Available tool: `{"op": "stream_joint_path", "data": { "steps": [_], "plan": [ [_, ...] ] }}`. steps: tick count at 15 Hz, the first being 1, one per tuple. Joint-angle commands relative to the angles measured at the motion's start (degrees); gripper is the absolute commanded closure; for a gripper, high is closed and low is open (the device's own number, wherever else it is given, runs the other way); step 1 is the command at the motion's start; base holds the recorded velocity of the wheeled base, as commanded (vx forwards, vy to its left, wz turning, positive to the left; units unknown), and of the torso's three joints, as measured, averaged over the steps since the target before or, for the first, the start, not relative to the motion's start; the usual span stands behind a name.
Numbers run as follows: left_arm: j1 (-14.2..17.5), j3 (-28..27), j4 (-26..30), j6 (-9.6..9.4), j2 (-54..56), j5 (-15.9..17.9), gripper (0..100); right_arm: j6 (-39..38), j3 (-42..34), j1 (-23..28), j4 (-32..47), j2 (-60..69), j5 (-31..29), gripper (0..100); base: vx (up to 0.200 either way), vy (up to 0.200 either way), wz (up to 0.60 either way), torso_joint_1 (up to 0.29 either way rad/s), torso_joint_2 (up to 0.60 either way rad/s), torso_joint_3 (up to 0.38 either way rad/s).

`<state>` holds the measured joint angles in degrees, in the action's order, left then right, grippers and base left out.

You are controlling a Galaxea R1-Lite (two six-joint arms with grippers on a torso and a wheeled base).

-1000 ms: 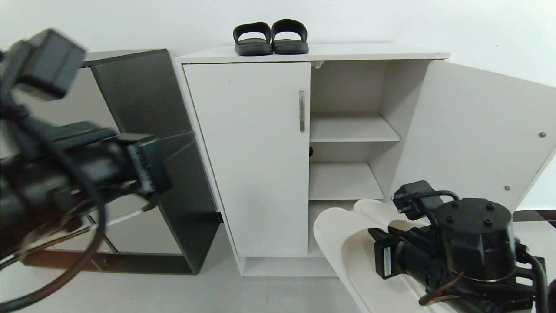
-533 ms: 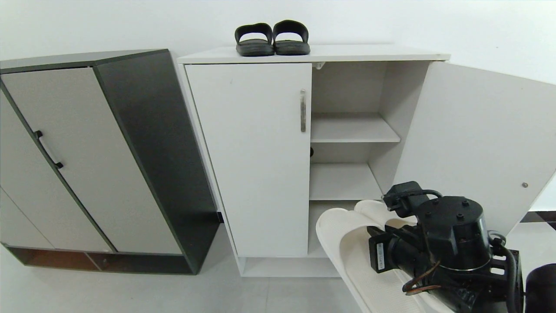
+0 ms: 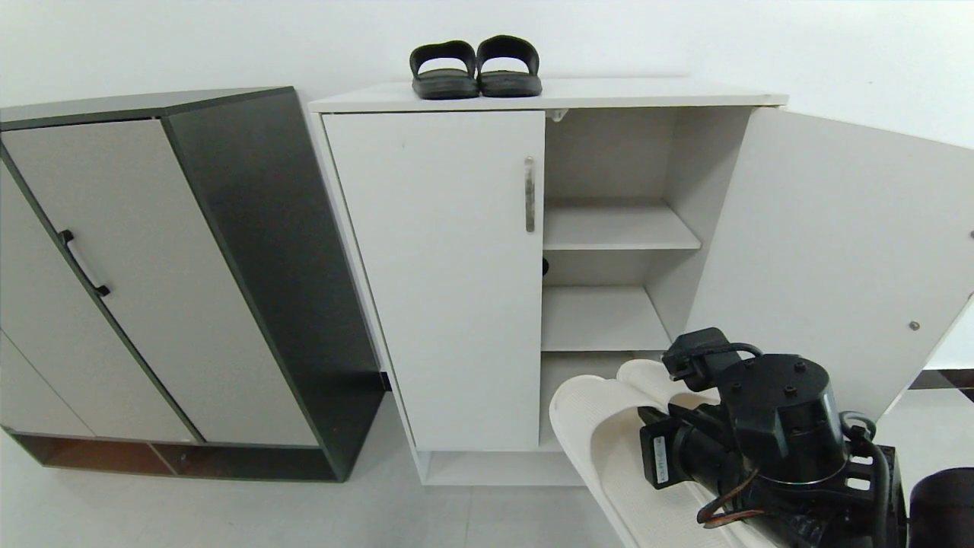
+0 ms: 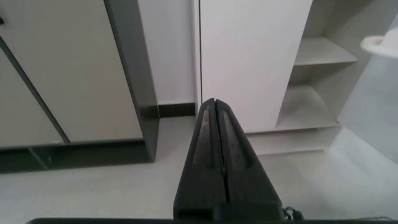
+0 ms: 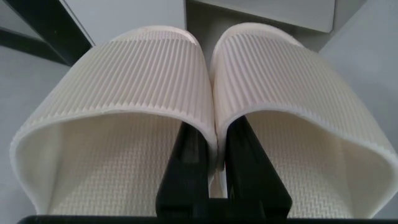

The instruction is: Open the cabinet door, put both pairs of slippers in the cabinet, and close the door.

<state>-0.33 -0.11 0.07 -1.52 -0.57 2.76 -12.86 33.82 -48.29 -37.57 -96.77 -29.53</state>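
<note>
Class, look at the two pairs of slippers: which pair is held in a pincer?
The cream ribbed slippers, their inner edges pinched together in the right pincer; the black rubber slippers stand free on top of the white wooden cabinet.

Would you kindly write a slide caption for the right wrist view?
Right claw shut on the adjoining inner straps of the cream slippers, toes pointing toward the white cabinet.

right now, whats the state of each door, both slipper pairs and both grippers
right cabinet door, swung open
left cabinet door, shut
white slippers, side by side, inner walls pinched together, in front of the open compartment
right gripper, shut on the white slippers
black slippers, side by side on top of the white cabinet
left gripper, shut, holding nothing
dark cabinet door, shut
</note>
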Motion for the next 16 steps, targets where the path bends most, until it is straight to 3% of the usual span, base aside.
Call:
{"op": "stream_joint_path", "data": {
  "steps": [1,7,11,16],
  "plan": [
    [0.07,0.11,0.1,0.12,0.49,-0.03,100,0.12,0.37,-0.14,-0.05,-0.7,0.08,100,0.0,0.0,0.0,0.0,0.0,0.0],
    [0.07,0.11,0.1,-0.15,0.49,-0.03,100,0.47,4.33,-1.02,-6.46,-7.21,-0.18,100,0.0,0.0,0.0,0.0,0.0,0.0],
    [0.07,0.11,0.1,-0.23,0.49,-0.03,100,0.47,6.09,-1.02,-6.11,-8.35,-0.53,100,0.0,-0.2,0.0,0.001,0.0,0.002],
    [0.07,0.11,0.1,-0.06,0.49,-0.03,100,-0.15,8.72,-1.02,-6.99,-13.89,-5.28,100,0.0,-0.16,0.0,0.0,0.0,0.0]
  ]
}}
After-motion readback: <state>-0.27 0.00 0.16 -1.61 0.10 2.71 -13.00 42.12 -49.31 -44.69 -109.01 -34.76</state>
